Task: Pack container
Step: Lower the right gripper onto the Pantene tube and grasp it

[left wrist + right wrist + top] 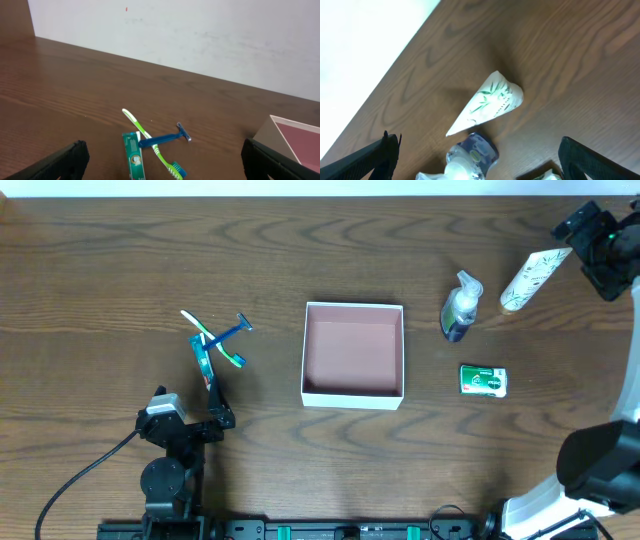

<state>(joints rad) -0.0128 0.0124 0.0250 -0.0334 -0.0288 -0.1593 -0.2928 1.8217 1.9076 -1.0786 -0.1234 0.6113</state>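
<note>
The container [353, 393], a square shallow white box with a pinkish-brown bottom, sits mid-table; its corner shows in the left wrist view [280, 131]. Left of it lie a green toothpaste box [205, 359] [133, 156], a green toothbrush [215, 341] [150, 141] and a blue razor [228, 332] [165, 139], crossed together. Right of it stand a pump bottle [460, 308] [476, 150], a white tube [532, 277] [487, 102] and a green soap packet [483, 380]. My left gripper [213, 423] [162, 167] is open and empty near the front edge. My right gripper [590, 235] [480, 160] is open and empty at the far right, beyond the tube.
A black cable [85, 475] runs from the left arm's wrist toward the front left. The white wall [200, 35] rises behind the table's far edge.
</note>
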